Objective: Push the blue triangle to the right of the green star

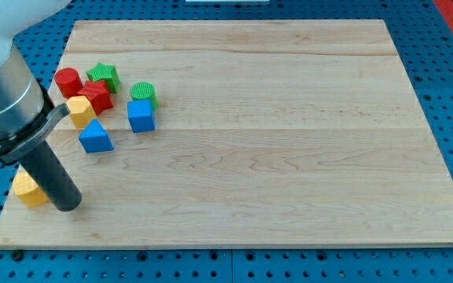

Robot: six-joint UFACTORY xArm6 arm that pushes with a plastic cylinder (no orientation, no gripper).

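my tip (68, 207) below-left of blue triangle (95, 137)

My tip (68, 206) rests on the wooden board (289, 157) in the frame's lower left, touching the right side of the yellow block (28, 189). The other blocks cluster in the upper left. The red cylinder (68, 81) sits leftmost, the green star (103, 76) just right of it. Below them lies the red star (96, 96), touching the yellow pentagon (80, 111) at its lower left. The green cylinder (143, 93) stands right of the red star, the blue cube (141, 115) directly below it. The blue triangle (95, 137) lies below the yellow pentagon, left of the cube.
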